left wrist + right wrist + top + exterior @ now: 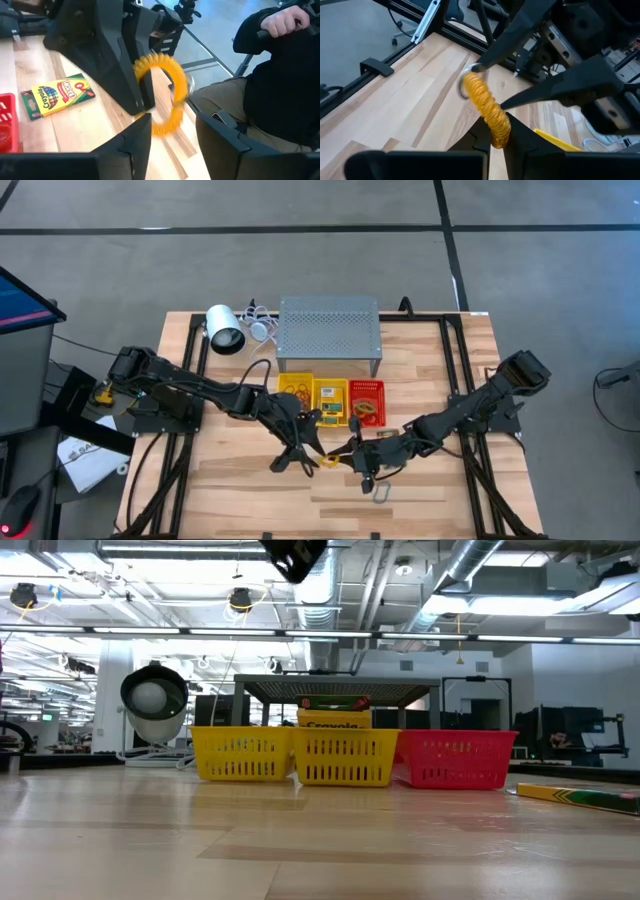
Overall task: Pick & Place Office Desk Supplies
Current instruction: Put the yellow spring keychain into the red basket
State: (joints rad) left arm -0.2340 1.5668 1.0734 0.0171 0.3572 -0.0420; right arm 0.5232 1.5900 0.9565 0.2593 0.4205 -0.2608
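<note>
Between my two grippers, over the front middle of the table [240, 480], an orange coiled ring [487, 107] hangs: my right gripper [496, 141] pinches its lower end with jaws pressed together, while my left gripper [172, 131] stands spread around it. From above, the ring is clearly visible between both grippers. A grey clip lies nearer; beyond lie a crayon box [57, 96] and three baskets [330, 402] whose contents are hard to make out.
</note>
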